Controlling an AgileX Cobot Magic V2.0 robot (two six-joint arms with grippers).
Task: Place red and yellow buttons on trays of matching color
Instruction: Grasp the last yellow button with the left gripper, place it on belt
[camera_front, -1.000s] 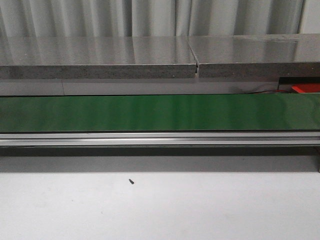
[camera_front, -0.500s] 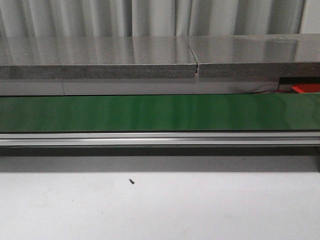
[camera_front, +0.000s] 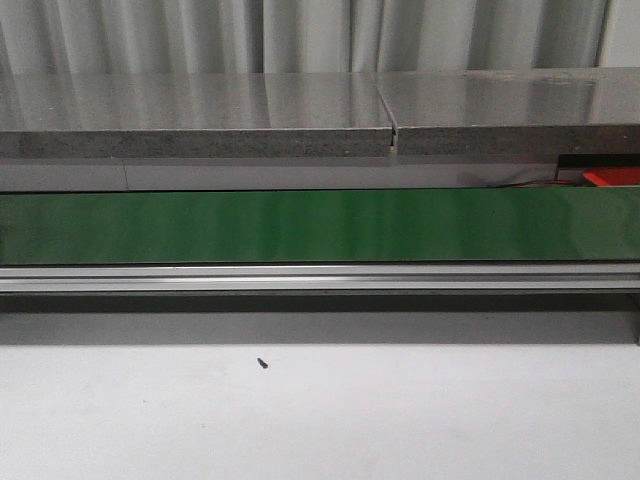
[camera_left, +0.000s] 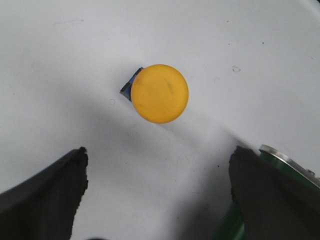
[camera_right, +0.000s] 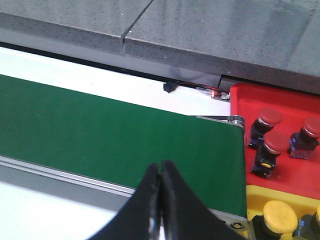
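A yellow button (camera_left: 159, 93) lies on the white desk (camera_left: 60, 45), centred beneath the left claw (camera_left: 157, 190), whose fingers are spread wide. Next, lowering and gripping it looks right. The right claw (camera_right: 160, 172) is pressed together, empty, above the green belt (camera_right: 100, 125).

Yellow tray (camera_right: 280, 212) right of the right claw (camera_right: 160, 200) cut off by the frame edge, red tray (camera_right: 280, 135) beyond it likewise cropped, speck (camera_front: 262, 363) on tabletop (camera_front: 320, 420) too small to identify

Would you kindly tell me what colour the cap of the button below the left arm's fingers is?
Yellow-orange; the button shows best in the left wrist view.
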